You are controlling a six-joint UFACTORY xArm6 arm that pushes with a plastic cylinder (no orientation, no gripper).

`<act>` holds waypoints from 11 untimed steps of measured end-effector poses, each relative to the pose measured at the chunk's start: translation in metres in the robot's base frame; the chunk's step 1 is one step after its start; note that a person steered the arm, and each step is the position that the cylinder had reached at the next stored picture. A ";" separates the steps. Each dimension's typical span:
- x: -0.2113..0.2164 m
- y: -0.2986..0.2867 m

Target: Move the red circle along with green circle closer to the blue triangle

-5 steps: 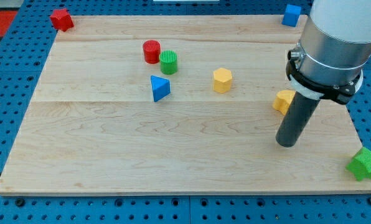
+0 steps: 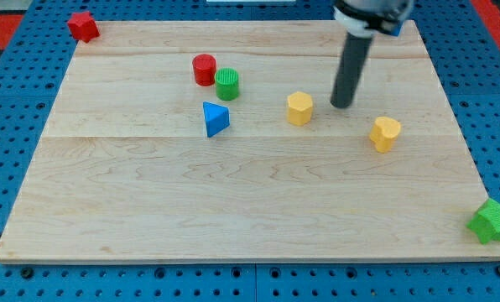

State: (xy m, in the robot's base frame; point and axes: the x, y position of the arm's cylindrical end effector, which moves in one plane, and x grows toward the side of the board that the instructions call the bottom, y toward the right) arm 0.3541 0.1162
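The red circle and the green circle stand side by side, touching, in the upper middle-left of the wooden board. The blue triangle lies just below them, a small gap under the green circle. My tip rests on the board to the right of the yellow hexagon, well to the right of both circles and the triangle.
A second yellow block lies right of and below my tip. A red block sits at the top left corner, a blue block at the top right is partly hidden by the arm, and a green star sits at the bottom right corner.
My tip has moved up and to the left, from below the right yellow block to beside the yellow hexagon. The blocks have not moved.
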 end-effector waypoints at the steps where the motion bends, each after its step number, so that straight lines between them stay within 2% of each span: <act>1: -0.064 -0.022; 4: -0.082 -0.191; 6: -0.059 -0.184; 7: -0.055 -0.228; 8: -0.041 -0.240; 9: -0.058 -0.224; 10: -0.049 -0.190; 11: -0.005 -0.151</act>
